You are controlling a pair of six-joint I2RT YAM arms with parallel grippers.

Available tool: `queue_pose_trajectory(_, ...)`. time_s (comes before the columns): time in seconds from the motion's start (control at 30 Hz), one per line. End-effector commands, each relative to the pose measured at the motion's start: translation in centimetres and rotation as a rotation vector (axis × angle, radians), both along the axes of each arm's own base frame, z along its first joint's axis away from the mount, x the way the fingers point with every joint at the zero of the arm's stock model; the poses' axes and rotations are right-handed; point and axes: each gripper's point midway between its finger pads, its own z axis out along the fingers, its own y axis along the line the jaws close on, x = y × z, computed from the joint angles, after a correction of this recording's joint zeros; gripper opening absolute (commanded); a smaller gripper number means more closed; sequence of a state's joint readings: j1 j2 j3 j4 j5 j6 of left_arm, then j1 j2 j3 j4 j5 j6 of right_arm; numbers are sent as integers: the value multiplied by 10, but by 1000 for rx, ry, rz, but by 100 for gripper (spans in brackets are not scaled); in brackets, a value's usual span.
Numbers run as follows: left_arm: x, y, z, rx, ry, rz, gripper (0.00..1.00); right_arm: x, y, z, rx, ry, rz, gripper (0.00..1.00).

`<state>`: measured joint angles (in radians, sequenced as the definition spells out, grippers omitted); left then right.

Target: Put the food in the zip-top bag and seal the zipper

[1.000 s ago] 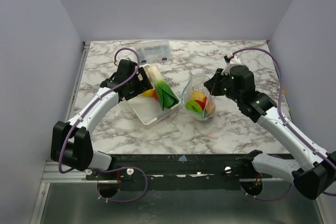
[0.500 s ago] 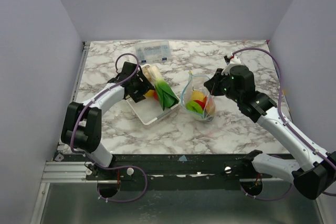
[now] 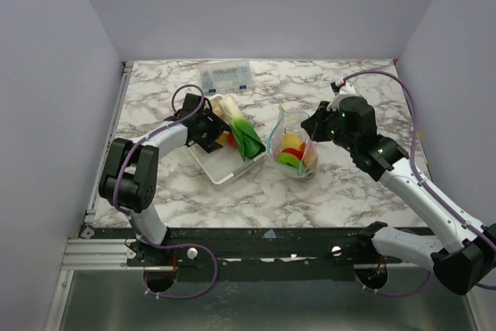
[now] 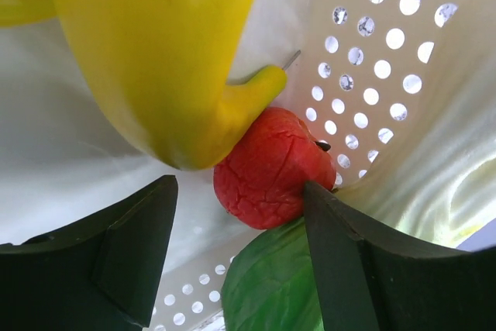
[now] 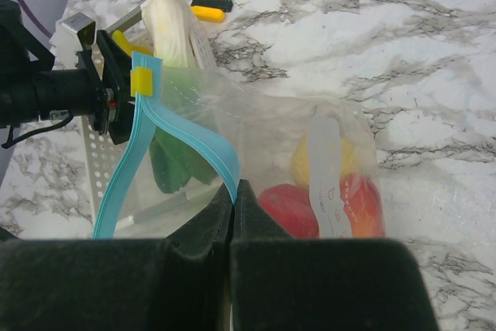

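Observation:
My left gripper (image 3: 215, 132) is open inside the white tray (image 3: 209, 164). In the left wrist view its jaws (image 4: 239, 187) stand either side of a red piece of food (image 4: 267, 168), below a yellow piece (image 4: 155, 52) and above a green leaf (image 4: 271, 284). My right gripper (image 3: 308, 125) is shut on the blue zipper (image 5: 190, 133) of the zip-top bag (image 3: 291, 149) and holds its mouth up and open. The pinch shows in the right wrist view (image 5: 234, 185). The bag holds red (image 5: 287, 207), yellow (image 5: 345, 156) and orange (image 5: 364, 203) pieces.
A white and green leafy vegetable (image 3: 239, 131) lies in the tray. A rigid clear box with blue labels (image 3: 226, 75) stands at the back. A black toothed item (image 5: 207, 2) and a small yellow piece (image 5: 211, 13) lie near it. Grey walls enclose the table.
My left arm has folded its elbow in and pushed the gripper a little right, deeper into the tray. My right arm and the bag have not moved.

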<state>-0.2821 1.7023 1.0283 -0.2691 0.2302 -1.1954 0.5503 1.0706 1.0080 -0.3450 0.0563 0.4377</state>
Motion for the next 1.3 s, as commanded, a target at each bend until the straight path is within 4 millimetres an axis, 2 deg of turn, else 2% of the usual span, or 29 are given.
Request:
queue_pose_trajectory(0.0,0,-7,-10,-48,33,-2,68,0,-1,5,14,-13,-6,0)
queue_pose_trajectory(0.17,-3,2,-19,11,50,-2,68,1,0,4,15,-9,-3,1)
queue_pose_trajectory(0.27,-6,20,-22,116,39,9,66,1,1,4,16,-9,-1,1)
queue_pose_trajectory(0.43,-14,60,-11,341,-28,0,62,1,-1,6,16,-15,-5,1)
queue_pose_trajectory(0.57,-35,78,-8,426,-39,-31,60,1,1,5,20,-14,0,1)
queue_pose_trajectory(0.63,-39,85,1,448,-83,-23,61,1,2,4,21,-10,5,1)
queue_pose_trajectory(0.77,-30,81,24,384,-201,2,65,2,5,3,33,-8,14,1)
queue_pose_trajectory(0.83,-23,81,27,345,-185,43,69,1,7,2,38,-4,23,1)
queue_pose_trajectory(0.93,-8,76,29,281,-178,75,70,0,8,3,43,-5,25,1)
queue_pose_trajectory(1.1,13,67,19,238,-138,101,69,-1,4,6,37,-11,15,1)
queue_pose_trajectory(1.27,26,69,7,267,-129,113,66,-1,-1,7,22,-18,-4,1)
